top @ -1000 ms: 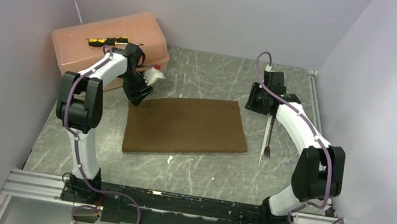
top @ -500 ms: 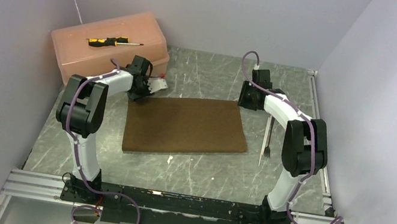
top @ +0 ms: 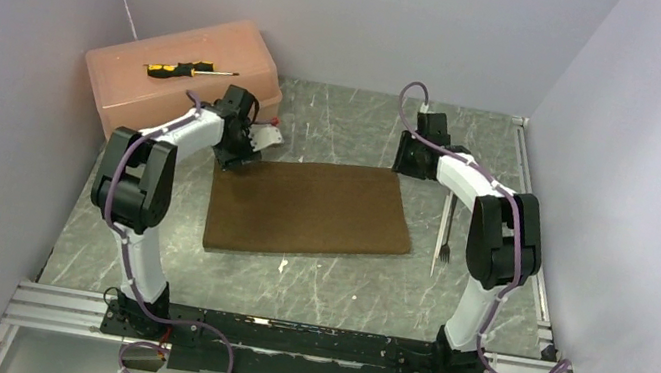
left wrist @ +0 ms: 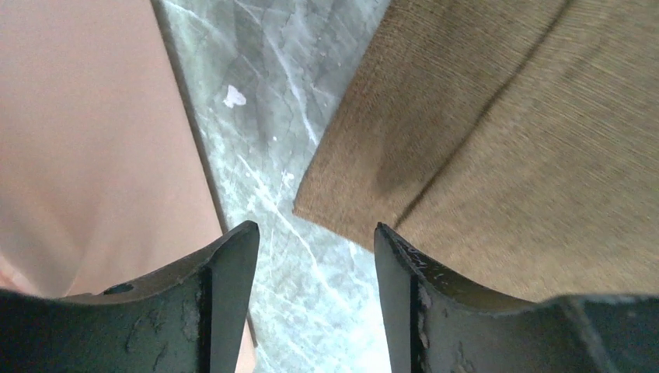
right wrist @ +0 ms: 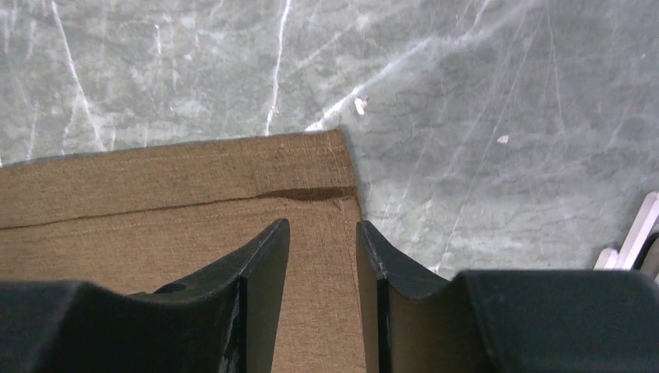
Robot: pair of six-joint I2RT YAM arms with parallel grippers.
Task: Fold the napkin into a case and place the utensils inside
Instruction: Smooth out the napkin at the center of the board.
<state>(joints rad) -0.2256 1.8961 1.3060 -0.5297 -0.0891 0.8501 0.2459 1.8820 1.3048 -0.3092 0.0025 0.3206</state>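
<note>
The brown napkin (top: 308, 208) lies flat as a rectangle in the middle of the table. My left gripper (top: 229, 162) is open and empty just off the napkin's far left corner (left wrist: 311, 206), over bare table. My right gripper (top: 403, 169) is open and empty at the far right corner (right wrist: 342, 155), its jaws astride the napkin's right edge. A silvery fork (top: 447, 231) lies on the table to the right of the napkin, tines toward the near edge. Pale, thin chopsticks lie just left of the fork.
A pink box (top: 183, 76) stands at the back left with a yellow-and-black screwdriver (top: 179, 70) on its lid. Its side fills the left of the left wrist view (left wrist: 93, 140). Grey walls close in on three sides.
Both arms have come down and in toward the napkin's far corners. The right arm has dropped from above the fork to the far right corner. The napkin and fork have not moved.
</note>
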